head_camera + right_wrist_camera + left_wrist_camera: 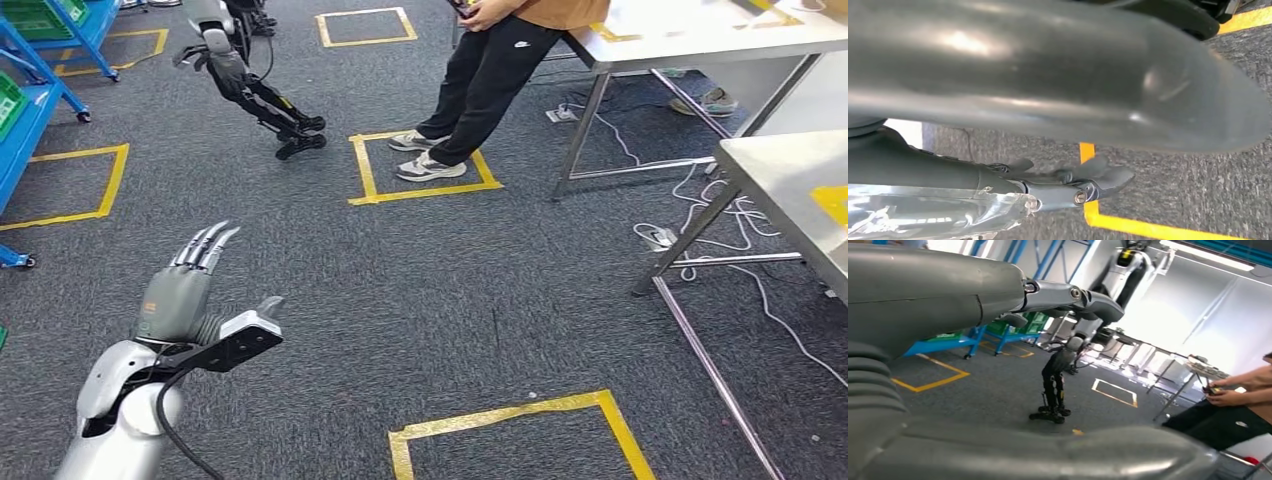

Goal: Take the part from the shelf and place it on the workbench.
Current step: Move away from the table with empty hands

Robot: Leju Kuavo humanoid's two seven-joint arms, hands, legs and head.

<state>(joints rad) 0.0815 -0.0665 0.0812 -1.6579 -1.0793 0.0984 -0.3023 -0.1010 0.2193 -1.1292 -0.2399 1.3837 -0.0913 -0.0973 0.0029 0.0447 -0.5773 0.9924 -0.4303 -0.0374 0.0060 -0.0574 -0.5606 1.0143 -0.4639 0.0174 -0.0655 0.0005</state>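
My left hand point(182, 292) is raised at the lower left over grey carpet, its fingers point(205, 245) stretched out and apart with nothing in them. The left wrist view shows the same hand point(923, 305) empty. The right hand point(998, 95) hangs over the floor, and carpet shows between its thumb and its dark fingers point(1068, 181). A clear, shiny, crumpled thing point(933, 215) lies against those fingers; I cannot tell what it is or whether it is held. The blue shelf point(35, 105) with green bins stands far left. The steel workbench point(790, 175) is at the right.
A person point(485, 75) in black trousers leans on a second steel table point(700, 45) ahead. Another robot point(245, 85) stands ahead, left of centre. White cables point(705, 225) lie between the table legs. Yellow tape squares point(420, 165) mark the carpet.
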